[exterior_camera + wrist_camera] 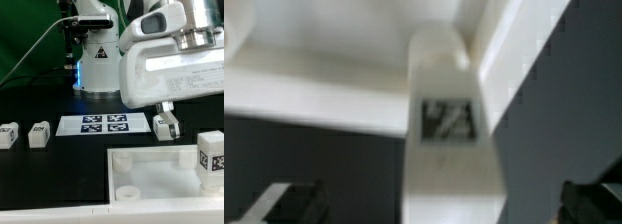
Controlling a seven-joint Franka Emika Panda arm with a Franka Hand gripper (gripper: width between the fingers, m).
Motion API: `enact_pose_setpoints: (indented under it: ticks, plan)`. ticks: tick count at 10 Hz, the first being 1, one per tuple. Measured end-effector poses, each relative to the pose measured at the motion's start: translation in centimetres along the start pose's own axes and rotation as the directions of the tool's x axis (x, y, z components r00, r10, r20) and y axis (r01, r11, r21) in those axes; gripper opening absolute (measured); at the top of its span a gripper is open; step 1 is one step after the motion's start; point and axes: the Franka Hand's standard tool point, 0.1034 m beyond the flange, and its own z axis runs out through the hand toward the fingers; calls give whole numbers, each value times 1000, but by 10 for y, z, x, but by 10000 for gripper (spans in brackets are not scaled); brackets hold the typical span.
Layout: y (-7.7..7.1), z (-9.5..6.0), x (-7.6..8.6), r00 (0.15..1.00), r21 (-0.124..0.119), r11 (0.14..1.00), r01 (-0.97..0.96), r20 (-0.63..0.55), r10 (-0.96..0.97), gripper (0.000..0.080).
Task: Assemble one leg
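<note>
Grasping step: gripper (438,203) is hovering over the leg (452,120) at the tray's (130,158) right-hand corner, jaws wide, empty. Next: descending, closing.

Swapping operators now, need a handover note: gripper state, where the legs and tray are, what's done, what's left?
Gripper: open. Its fingers hover above the target leg without touching it.
The third leg sits beside the marker board, just beyond the tray.
The far-left leg and second leg are loose at the exterior view's left.
The target leg stands upright at the tray's corner on the exterior view's right; can't tell if it is seated.
Left to do: probably grasp the target leg, then fit it into the corner socket.
</note>
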Motion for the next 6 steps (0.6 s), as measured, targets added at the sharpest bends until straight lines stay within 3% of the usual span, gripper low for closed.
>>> enact_pose_setpoints:
  ticks: [3,6]
  plan:
    - [-4,2,3,962,43,999,-20,273,7,649]
    - [-5,11,6,953,51,998,-23,303,6,649]
